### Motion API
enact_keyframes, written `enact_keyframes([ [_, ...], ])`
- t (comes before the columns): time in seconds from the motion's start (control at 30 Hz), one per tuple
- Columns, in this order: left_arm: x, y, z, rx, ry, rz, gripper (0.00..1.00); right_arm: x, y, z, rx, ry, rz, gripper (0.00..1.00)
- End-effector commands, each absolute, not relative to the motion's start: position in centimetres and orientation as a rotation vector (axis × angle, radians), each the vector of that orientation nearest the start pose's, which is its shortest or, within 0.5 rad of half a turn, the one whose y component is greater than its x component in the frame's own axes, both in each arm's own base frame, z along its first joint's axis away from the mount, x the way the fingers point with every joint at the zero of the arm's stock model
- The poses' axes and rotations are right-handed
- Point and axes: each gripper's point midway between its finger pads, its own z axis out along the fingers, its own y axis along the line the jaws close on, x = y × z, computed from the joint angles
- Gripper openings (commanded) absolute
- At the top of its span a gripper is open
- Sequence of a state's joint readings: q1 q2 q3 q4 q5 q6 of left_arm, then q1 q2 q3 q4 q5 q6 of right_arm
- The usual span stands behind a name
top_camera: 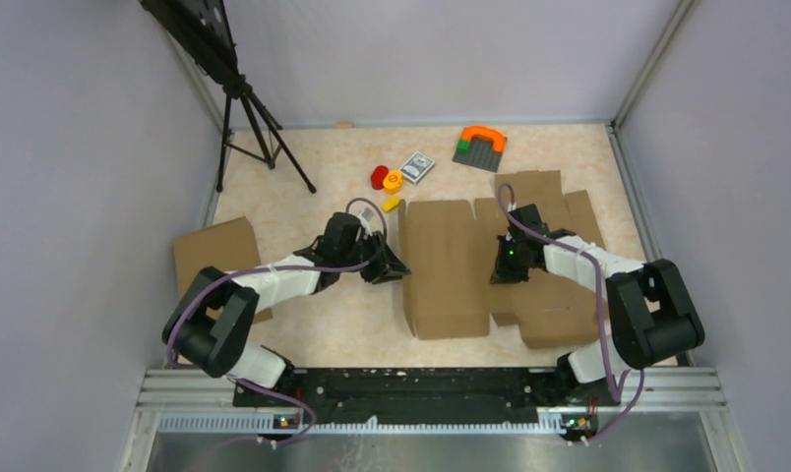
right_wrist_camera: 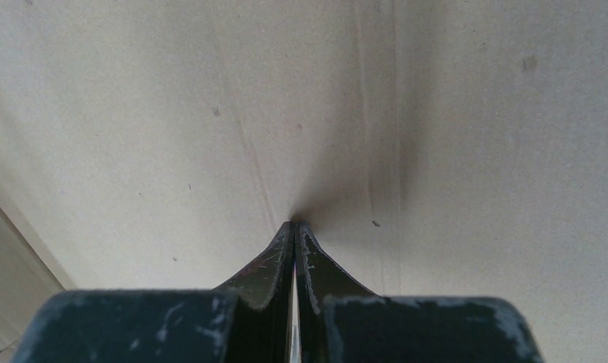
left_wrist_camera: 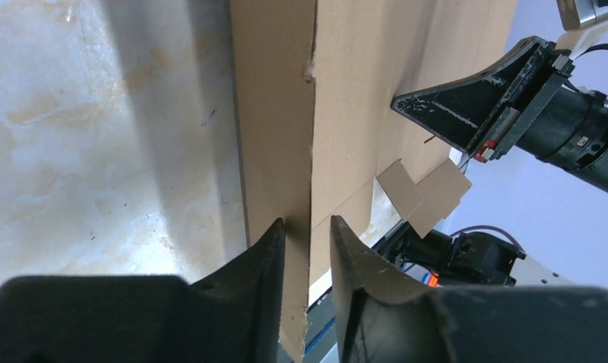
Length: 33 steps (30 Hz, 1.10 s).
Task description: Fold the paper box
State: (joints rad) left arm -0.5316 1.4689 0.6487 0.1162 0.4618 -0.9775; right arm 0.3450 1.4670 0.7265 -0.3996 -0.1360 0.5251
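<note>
The paper box (top_camera: 451,265) is a flat brown die-cut sheet spread over the middle and right of the table. My left gripper (top_camera: 396,265) is at its left edge. In the left wrist view a raised flap of the paper box (left_wrist_camera: 286,113) runs between the fingers of my left gripper (left_wrist_camera: 307,227); it lies against the left finger, with a gap to the right one. My right gripper (top_camera: 498,270) is shut, its tips pressed down on the sheet. The right wrist view shows my right gripper (right_wrist_camera: 295,223) touching bare cardboard of the paper box (right_wrist_camera: 172,113). It also shows in the left wrist view as the right gripper (left_wrist_camera: 398,102) above the sheet.
Another brown box (top_camera: 214,251) sits at the left by the left arm. A tripod (top_camera: 249,118) stands at the back left. At the back are a red piece (top_camera: 379,177), a yellow piece (top_camera: 393,181), a card (top_camera: 417,165) and a green plate with an orange arch (top_camera: 480,146).
</note>
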Motion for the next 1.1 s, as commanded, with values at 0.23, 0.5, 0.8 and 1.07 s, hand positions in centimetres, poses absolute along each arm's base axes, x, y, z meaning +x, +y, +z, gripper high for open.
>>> enact_keyframes([
  [0.23, 25.9, -25.2, 6.0, -0.217, 2.635, -0.929, 0.30, 23.6, 13.8, 1.4, 0.185, 2.812, 0.422, 0.00],
  [0.5, 25.7, -24.9, 4.3, -0.165, 2.688, -0.874, 0.04, 24.5, 13.4, 4.1, 0.145, 2.740, 0.406, 0.00],
  [0.8, 26.2, -19.8, 6.2, -0.128, 2.713, -0.623, 0.00, 25.5, 11.8, 9.2, 0.168, 2.574, 0.341, 0.01],
  [1.07, 24.7, -15.7, 8.9, -0.033, 2.724, -0.491, 0.00, 26.1, 9.4, 11.5, 0.260, 2.450, 0.370, 0.29],
])
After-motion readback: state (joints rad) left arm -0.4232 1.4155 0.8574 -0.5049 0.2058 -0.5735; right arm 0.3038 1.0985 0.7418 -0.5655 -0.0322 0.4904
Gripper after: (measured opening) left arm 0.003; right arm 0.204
